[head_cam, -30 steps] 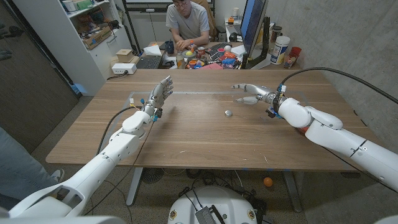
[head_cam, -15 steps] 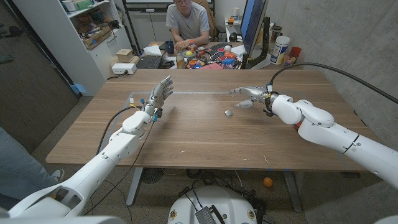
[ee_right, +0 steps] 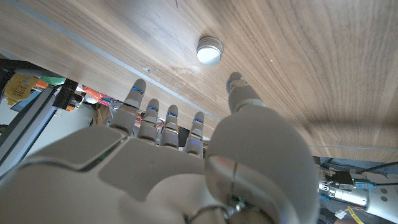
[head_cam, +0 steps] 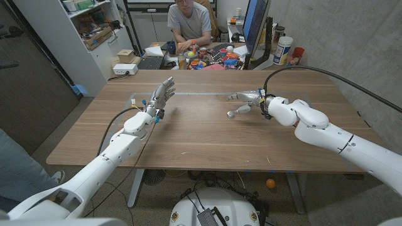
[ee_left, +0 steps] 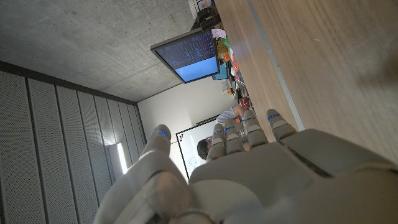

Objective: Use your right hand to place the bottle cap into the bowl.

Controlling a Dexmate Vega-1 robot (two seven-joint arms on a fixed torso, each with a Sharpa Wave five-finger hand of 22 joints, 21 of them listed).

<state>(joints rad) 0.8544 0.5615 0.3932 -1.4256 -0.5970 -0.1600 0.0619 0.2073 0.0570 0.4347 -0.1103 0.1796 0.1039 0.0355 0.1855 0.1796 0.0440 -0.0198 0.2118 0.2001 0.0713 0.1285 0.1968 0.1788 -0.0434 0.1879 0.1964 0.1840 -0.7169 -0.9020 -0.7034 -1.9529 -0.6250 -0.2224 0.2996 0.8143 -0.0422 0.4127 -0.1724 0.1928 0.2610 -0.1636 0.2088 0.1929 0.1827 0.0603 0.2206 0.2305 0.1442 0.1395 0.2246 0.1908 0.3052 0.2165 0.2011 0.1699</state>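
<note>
Fingers spread and empty, my right hand hovers beside the bottle cap, which I judge a careless fingertip could flick away.

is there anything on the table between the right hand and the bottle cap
Nothing visible. The right hand is open just beside the bottle cap, and in the right wrist view only bare wood lies between the fingers and the cap. It is not touching the cap yet.
</note>
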